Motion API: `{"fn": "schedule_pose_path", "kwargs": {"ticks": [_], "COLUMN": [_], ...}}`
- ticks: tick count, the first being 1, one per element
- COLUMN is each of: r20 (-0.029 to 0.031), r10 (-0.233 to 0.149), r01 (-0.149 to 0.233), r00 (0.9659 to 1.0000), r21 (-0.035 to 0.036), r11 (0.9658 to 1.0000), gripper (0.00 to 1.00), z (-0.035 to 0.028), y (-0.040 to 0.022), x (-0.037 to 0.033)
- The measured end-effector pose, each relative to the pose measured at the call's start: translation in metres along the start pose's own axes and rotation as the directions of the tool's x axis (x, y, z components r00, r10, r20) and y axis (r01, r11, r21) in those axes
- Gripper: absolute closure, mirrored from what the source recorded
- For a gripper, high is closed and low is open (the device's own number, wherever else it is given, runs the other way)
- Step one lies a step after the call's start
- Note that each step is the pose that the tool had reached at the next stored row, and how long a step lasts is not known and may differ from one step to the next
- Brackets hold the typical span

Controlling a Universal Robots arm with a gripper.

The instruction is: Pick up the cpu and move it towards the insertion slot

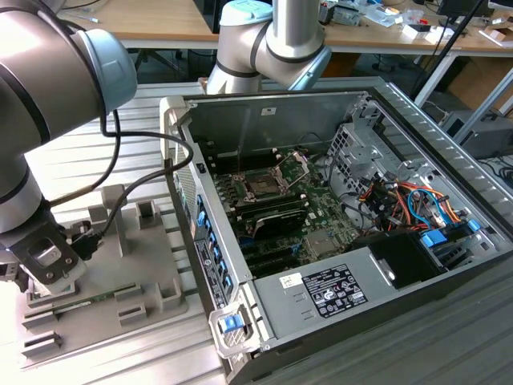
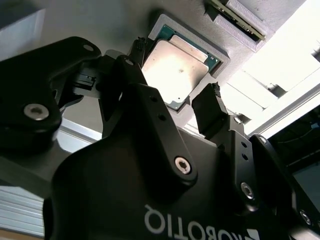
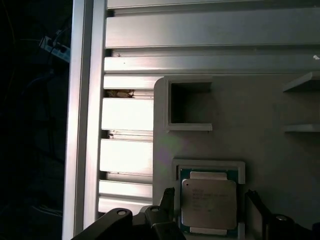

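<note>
grasp not yet made
released jaws straddle the flat square silvery cpu [image 3: 208, 207], seated in the grey plastic tray [image 3: 250, 110].

One of nearly everything, and a pair of fingers.
The exterior view holds two robot arms [image 1: 288, 32], one grey tray [image 1: 152, 265], one green memory stick [image 1: 80, 301] and one open computer case [image 1: 385, 104], with one insertion slot [image 1: 264, 184] on its board. Both wrist views show one cpu [image 3: 208, 204] and one gripper [image 2: 175, 72], which has two black fingers [image 2: 210, 107].
</note>
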State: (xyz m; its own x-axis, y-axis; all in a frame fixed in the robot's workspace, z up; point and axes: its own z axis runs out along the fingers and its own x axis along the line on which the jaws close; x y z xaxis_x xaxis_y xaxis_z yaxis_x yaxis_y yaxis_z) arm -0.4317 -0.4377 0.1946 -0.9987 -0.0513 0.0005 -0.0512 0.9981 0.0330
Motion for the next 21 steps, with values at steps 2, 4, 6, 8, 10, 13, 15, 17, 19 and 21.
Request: {"fn": "schedule_pose_path", "kwargs": {"ticks": [2,4,6,8,10,13,15,17,19,21], "r20": [-0.0002,-0.0002,-0.0002,-0.0002,-0.0002,-0.0003,-0.0003,-0.0002,-0.0002,-0.0003], "r10": [-0.002,-0.004,-0.004,-0.004,-0.004,-0.004,-0.004,-0.004,-0.004,-0.004], "r01": [0.002,0.004,0.004,0.004,0.004,0.004,0.004,0.004,0.004,0.004], "r00": [1.0000,1.0000,1.0000,1.0000,1.0000,1.0000,1.0000,1.0000,1.0000,1.0000], "r21": [0.0001,0.0000,0.0000,0.0000,0.0000,0.0000,0.0001,0.0000,0.0000,0.0000], "r11": [1.0000,1.0000,1.0000,1.0000,1.0000,1.0000,1.0000,1.0000,1.0000,1.0000], "gripper": [0.34,0.34,0.34,0.34,0.34,0.34,0.34,0.34,0.34,0.34], "z": [0.0009,0.0025,0.0034,0.0045,0.0059,0.0072,0.0074,0.0075,0.0075,0.0076], "y": [0.0000,-0.0001,-0.0001,-0.0002,-0.0002,-0.0003,-0.0003,-0.0003,-0.0003,-0.0003], "x": [0.0000,0.0000,0.0000,0.0000,0.0000,0.0000,0.0000,0.0000,0.0000,0.0000]}}
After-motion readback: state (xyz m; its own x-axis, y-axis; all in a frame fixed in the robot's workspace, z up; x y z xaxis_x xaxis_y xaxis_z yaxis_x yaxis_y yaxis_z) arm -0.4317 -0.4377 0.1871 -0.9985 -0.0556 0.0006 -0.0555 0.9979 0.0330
